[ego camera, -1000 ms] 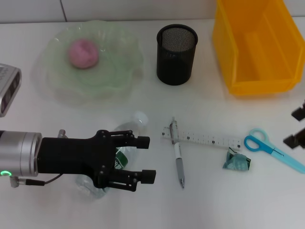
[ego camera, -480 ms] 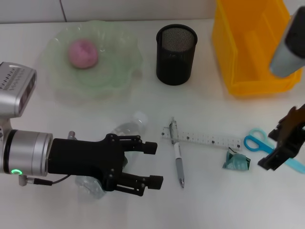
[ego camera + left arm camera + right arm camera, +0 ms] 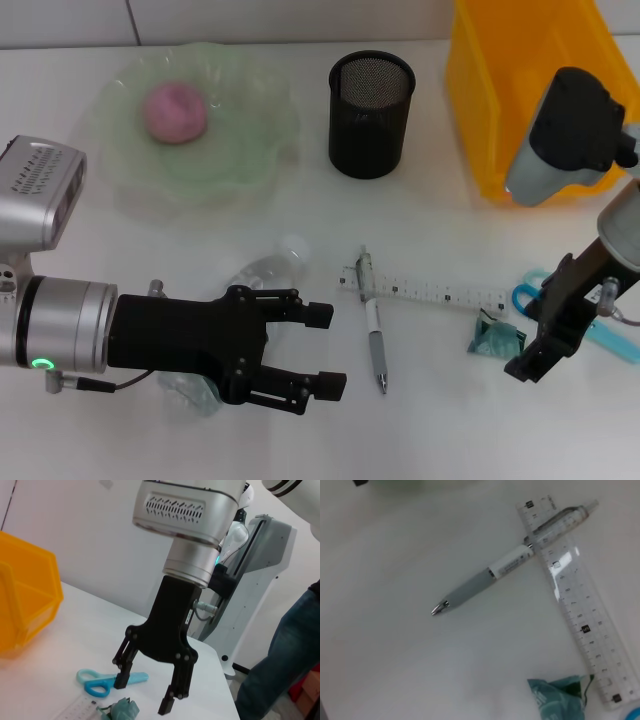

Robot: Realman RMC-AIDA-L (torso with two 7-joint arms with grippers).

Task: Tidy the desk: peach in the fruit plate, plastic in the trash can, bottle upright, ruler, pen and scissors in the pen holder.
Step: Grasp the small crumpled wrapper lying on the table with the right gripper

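Plastic (image 3: 497, 337) lies crumpled just beside our right gripper (image 3: 548, 330), whose jaws are spread above it, while our left gripper (image 3: 300, 347) hovers open over the toppled bottle (image 3: 268, 268).

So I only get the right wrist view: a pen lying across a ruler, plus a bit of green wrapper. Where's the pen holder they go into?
Observer: The black mesh pen holder stands upright farther back on the table, between the green fruit plate and the yellow bin.
Visitor: Is the peach put away?
Observer: Yes, the peach lies in the fruit plate.
Visitor: And the hand carrying my camera?
Observer: The right gripper hangs above the wrapper and the scissors, fingers open, holding nothing.
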